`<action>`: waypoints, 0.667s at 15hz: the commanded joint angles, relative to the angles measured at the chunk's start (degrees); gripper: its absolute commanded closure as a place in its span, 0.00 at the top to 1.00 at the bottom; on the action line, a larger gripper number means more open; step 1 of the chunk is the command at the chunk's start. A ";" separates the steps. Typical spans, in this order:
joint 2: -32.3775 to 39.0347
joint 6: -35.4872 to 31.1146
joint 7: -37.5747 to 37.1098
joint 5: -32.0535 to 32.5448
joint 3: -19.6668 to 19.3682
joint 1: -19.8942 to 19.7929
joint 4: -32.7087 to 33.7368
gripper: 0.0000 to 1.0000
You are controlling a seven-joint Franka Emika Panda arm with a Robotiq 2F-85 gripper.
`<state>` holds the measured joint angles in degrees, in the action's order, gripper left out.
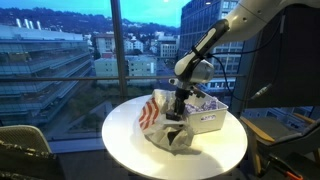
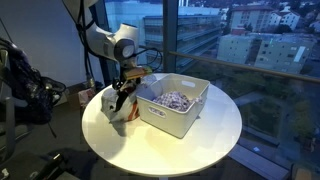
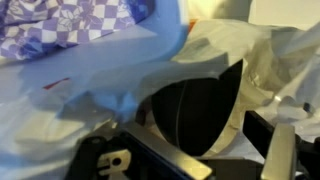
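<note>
Your gripper [image 1: 178, 108] hangs, fingers spread, over the crumpled plastic bag [image 1: 175, 135] just beside the white bin [image 1: 208, 122] on the round table [image 1: 125, 142].

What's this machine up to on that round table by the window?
A robot arm's tool is down at a crumpled white plastic bag on the round table. Right beside the bag stands a white bin with purple-and-white stuff inside. The wrist view shows the bag's dark opening close up, but whether the tool is gripping the bag is hard to tell.
</note>
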<state>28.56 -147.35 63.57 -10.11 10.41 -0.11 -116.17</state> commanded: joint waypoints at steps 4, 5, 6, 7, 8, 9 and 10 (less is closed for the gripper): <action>3.90 -9.91 -2.82 4.92 -0.22 -1.59 -0.17 1.00; 4.51 -11.58 -3.10 5.66 -0.18 -1.79 -0.03 1.00; 5.18 -12.52 -3.46 6.43 -0.13 -1.99 0.27 1.00; 5.97 -13.72 -4.18 7.52 -0.44 -1.75 0.62 1.00; 6.73 -14.56 -4.57 7.83 0.01 -2.09 0.97 1.00; 7.49 -15.17 -4.90 8.10 0.54 -2.47 1.43 1.00; 8.31 -15.90 -5.27 8.64 0.77 -2.58 1.89 1.00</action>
<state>34.37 -160.28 60.17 -3.70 10.17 -1.66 -115.96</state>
